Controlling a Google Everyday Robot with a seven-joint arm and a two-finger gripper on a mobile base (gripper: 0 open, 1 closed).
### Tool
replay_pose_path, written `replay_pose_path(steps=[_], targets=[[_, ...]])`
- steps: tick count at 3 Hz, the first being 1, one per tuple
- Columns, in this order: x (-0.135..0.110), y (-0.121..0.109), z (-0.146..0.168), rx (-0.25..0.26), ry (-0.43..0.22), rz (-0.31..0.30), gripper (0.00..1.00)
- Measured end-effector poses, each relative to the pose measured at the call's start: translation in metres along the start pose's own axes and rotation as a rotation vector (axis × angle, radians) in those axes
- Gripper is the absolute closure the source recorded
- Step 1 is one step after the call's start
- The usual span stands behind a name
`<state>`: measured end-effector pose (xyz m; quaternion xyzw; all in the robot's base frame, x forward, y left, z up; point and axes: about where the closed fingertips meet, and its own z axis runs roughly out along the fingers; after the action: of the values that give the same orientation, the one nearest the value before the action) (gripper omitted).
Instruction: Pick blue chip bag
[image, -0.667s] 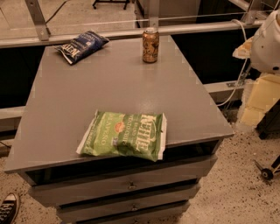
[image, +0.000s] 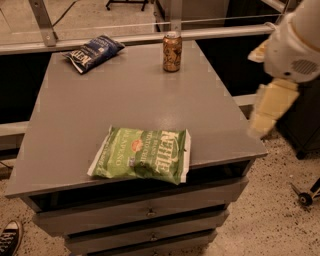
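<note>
The blue chip bag (image: 94, 52) is lying flat at the far left corner of the desk (image: 90, 115), turned on a diagonal. It is showing a crinkly dark navy face with white lettering and pale end seams, and it is looking smaller than the green Kettle bag (image: 142, 155) lying at the near edge. A brown can (image: 171, 51) is standing upright by the far edge, well apart from the blue bag.

The gripper (image: 264, 120) is hanging beyond the desk's right edge, under the white arm (image: 295, 42), touching nothing on the desk. It is showing only as a smeared pale-yellow shape, possibly pointing downward, so I cannot tell whether it is spread or pressed together. The arm is being cut off at the right side of the view. The blue bag's lettering is too small to read.
</note>
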<state>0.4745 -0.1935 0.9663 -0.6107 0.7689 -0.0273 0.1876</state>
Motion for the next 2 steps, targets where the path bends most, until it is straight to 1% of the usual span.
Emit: replay_pose_path(steps=[1, 2], targets=[[-0.061, -0.051, 0.047, 0.025, -0.107, -0.051, 0.00], [-0.145, -0.102, 0.091, 0.044, -0.225, -0.094, 0.00]])
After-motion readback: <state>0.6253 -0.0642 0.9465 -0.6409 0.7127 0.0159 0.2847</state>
